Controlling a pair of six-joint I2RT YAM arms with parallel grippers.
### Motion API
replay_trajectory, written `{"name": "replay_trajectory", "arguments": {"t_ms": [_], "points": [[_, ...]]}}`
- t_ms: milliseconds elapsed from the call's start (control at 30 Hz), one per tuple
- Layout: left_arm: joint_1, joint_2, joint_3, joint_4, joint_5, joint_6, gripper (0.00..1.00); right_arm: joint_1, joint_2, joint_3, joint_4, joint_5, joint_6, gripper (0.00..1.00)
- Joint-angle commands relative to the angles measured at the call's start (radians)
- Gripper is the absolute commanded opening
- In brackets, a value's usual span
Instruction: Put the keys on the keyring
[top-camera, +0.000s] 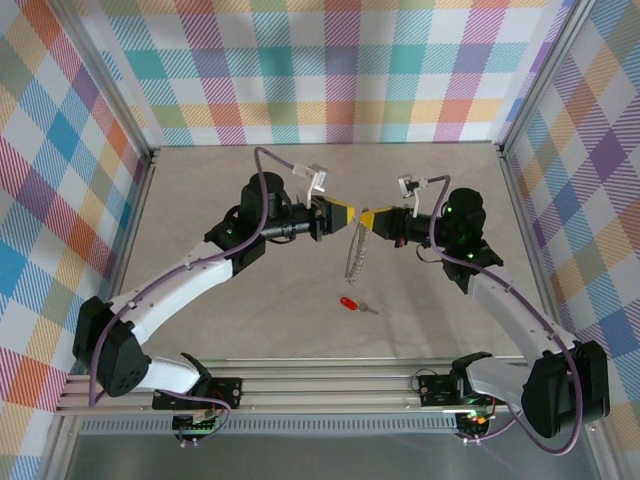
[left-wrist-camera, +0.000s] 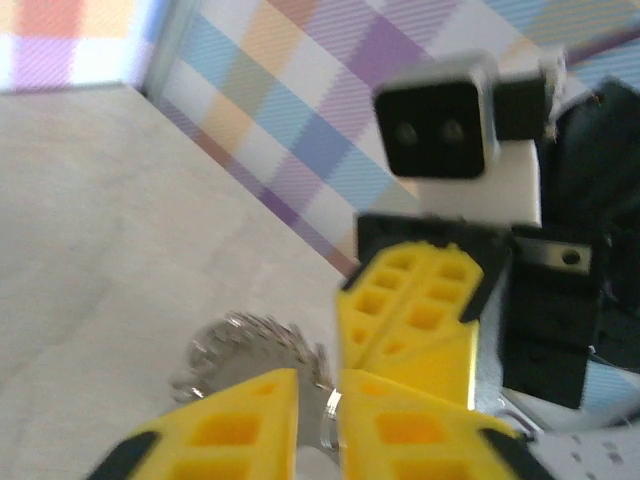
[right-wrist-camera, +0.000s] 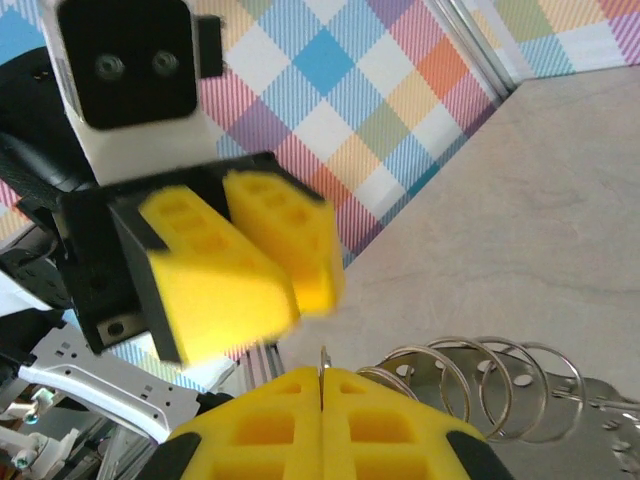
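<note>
I judge the job barely begun; the key (top-camera: 350, 303), with its red head and short silver blade, lies flat on the bench (top-camera: 250, 320), near the arms' side and well apart from both arms, and nothing grips it.

The keyring (top-camera: 356, 252) is up in the air at mid-bench, hanging down from the spot where the two arms meet; it dangles above and a little beyond the key, not touching it.

My right end effector (top-camera: 368, 218) is closed tight on the keyring; in the right wrist view its yellow fingers meet with a thin wire poking from the seam and the ring's loops fanning out beside them.

My left end effector (top-camera: 343, 212) faces it nose to nose; in the left wrist view its fingers stand narrowly parted with a sliver of the ring's wire in the gap; that view is blurred, so I cannot say whether the pads touch the wire.

So the ring is lifted and secured on one side; that much is done. What is left, as I see it: free one arm, fetch the key from the bench, open a gap in the ring and thread the key's head onto it; none of that shows here.
</note>
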Motion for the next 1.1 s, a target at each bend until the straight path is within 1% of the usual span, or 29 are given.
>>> {"name": "replay_trajectory", "arguments": {"t_ms": [0,33,100,167,200,300,433,633,733,867,1067], "points": [[0.012,-0.058,0.019,-0.028,-0.172,-0.059,0.34,-0.001,-0.025,0.032,-0.006,0.014,-0.026,0.0],[0.012,-0.058,0.025,-0.047,-0.192,-0.068,0.39,-0.001,-0.025,0.033,-0.004,0.016,-0.025,0.0],[0.011,-0.063,0.026,-0.074,-0.222,-0.075,0.55,-0.001,-0.025,0.032,-0.004,0.027,-0.025,0.0],[0.01,-0.075,0.016,-0.085,-0.258,-0.073,0.67,-0.001,-0.026,0.031,-0.002,0.032,-0.023,0.0],[0.01,-0.085,0.007,-0.087,-0.276,-0.074,0.7,-0.001,-0.027,0.03,0.001,0.035,-0.022,0.0],[0.01,-0.111,-0.02,-0.085,-0.299,-0.058,0.75,-0.002,-0.03,0.025,0.014,0.035,-0.013,0.0],[0.01,-0.132,-0.057,-0.058,-0.273,-0.03,0.75,-0.001,-0.034,0.019,0.036,0.009,0.003,0.0],[0.012,-0.124,-0.109,0.055,-0.106,0.001,0.71,-0.001,-0.054,0.011,0.045,-0.012,0.008,0.0],[0.018,-0.111,-0.137,0.128,-0.026,-0.019,0.66,-0.001,-0.066,0.001,0.057,-0.01,0.02,0.0],[0.028,-0.086,-0.157,0.244,0.071,-0.085,0.55,-0.001,-0.073,-0.015,0.103,-0.008,0.054,0.0],[0.027,-0.046,-0.157,0.358,0.151,-0.16,0.44,-0.001,-0.068,-0.023,0.164,-0.011,0.099,0.0]]}}
